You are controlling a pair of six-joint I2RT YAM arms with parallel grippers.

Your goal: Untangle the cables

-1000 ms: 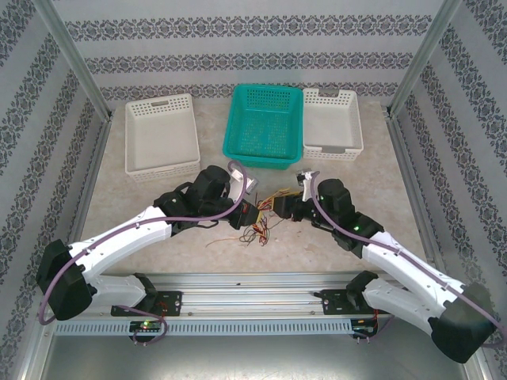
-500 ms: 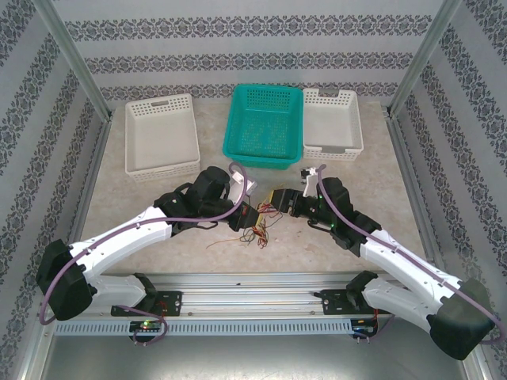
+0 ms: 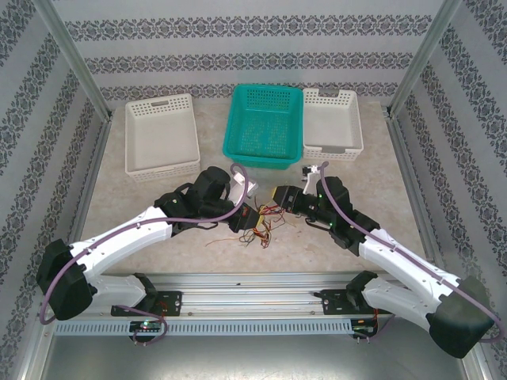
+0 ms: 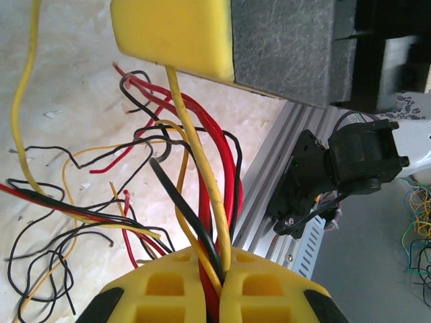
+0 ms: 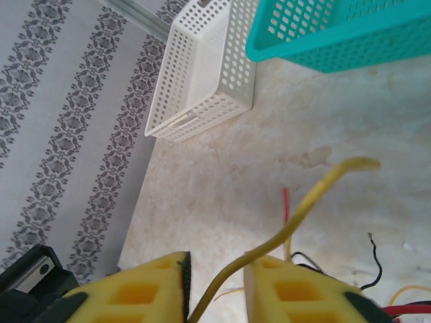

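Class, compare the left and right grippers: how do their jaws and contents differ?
The left gripper has its jaws pressed together; the right gripper has them apart. The left gripper clamps a bundle of red, black and yellow cables; the right gripper has one yellow cable running through its gap. Both have yellow fingers.

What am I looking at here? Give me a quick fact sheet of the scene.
Setting: marble-look table with two robot arms
Left claw: shut on a bundle of cables
Right claw: open, one yellow wire running between its fingers
Colours: red, yellow, black; loose ends tangled on the table
Baskets: teal basket between two white baskets, at the far edge
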